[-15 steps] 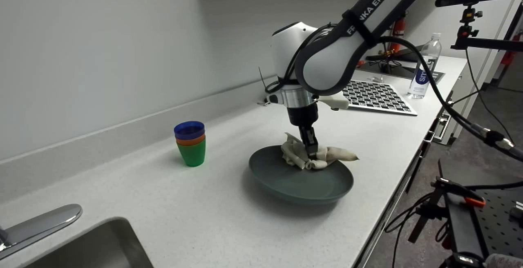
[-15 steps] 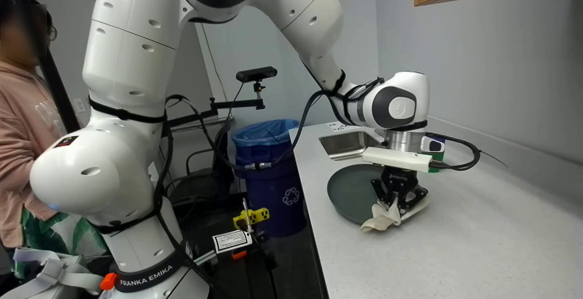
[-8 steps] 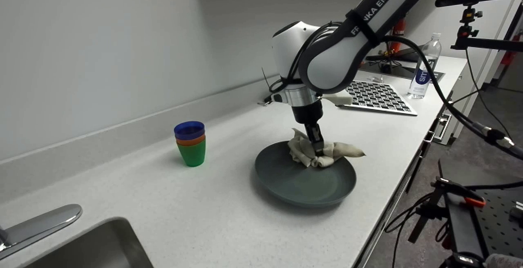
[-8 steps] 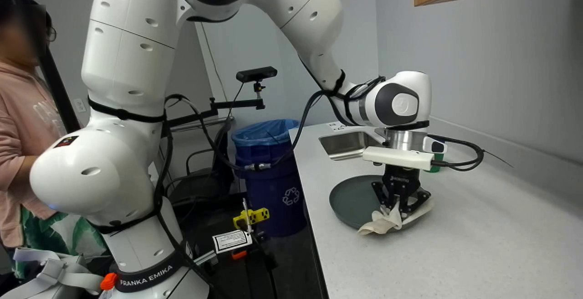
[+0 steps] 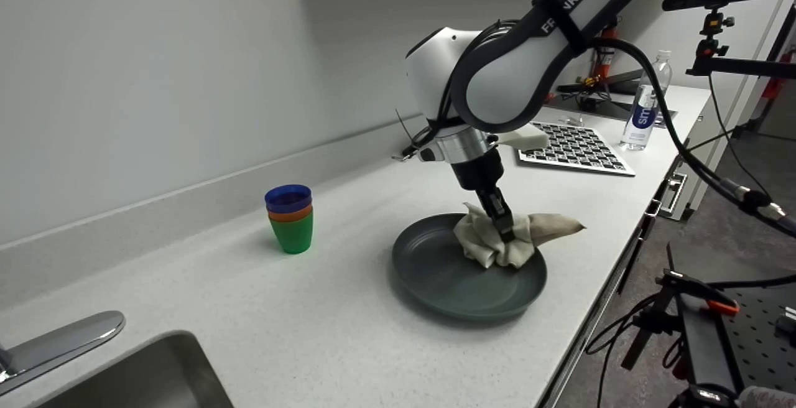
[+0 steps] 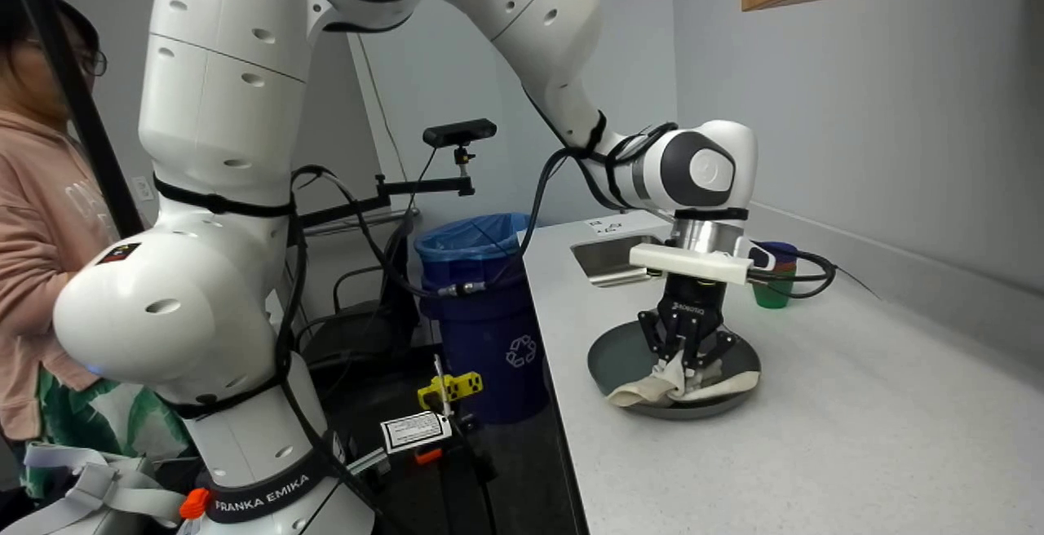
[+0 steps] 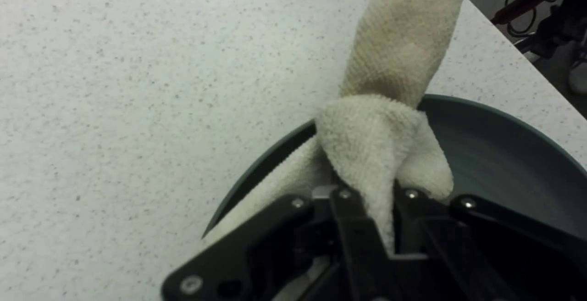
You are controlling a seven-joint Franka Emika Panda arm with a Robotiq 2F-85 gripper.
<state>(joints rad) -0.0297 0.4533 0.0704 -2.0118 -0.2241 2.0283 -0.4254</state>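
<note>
As I watched from afar, my black gripper [image 5: 505,234] pinched a crumpled cream cloth [image 7: 371,129], partly inside a round, dark green plate [image 5: 457,283].

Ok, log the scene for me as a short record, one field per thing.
Gripper: shut on the cloth
Cloth: bunched in the plate, one end reaching outside it
Plate: dark green, resting on the counter
Cups: blue, orange and green, nested upright, apart from the plate
Bottle: upright, near the patterned board
Sink: set into the counter
</note>
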